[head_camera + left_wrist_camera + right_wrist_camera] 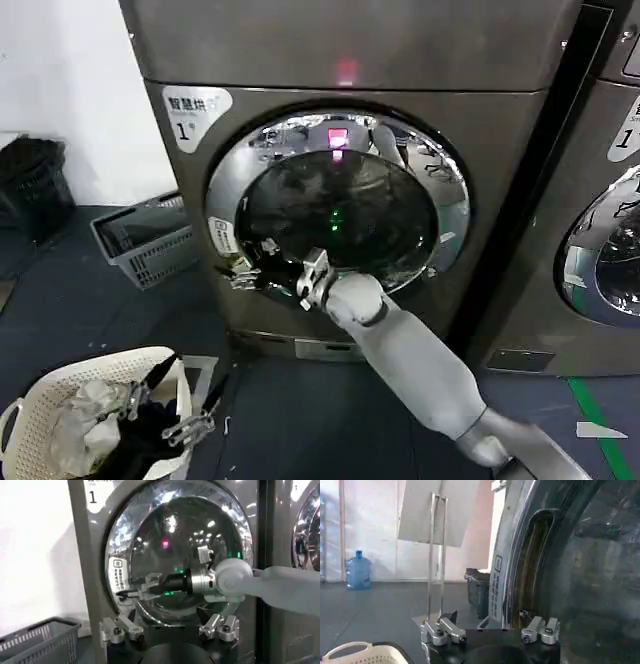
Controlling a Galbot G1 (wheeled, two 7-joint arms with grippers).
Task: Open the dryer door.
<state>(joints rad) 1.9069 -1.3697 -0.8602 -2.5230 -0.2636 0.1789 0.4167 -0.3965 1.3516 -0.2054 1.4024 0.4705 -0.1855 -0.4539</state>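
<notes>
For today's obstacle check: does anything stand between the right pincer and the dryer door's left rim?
Nothing visible does: the right pincer sits at the dryer door lower-left chrome rim, by its label.

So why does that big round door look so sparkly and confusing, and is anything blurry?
Head view: the dryer door has a chrome rim mirroring the room in warped patches, with pink and green glints on its dark glass. Left wrist view: bright ceiling-light spots glare off it, and the right hand shows sharp. Right wrist view: the door's edge looks soft and dim.
</notes>
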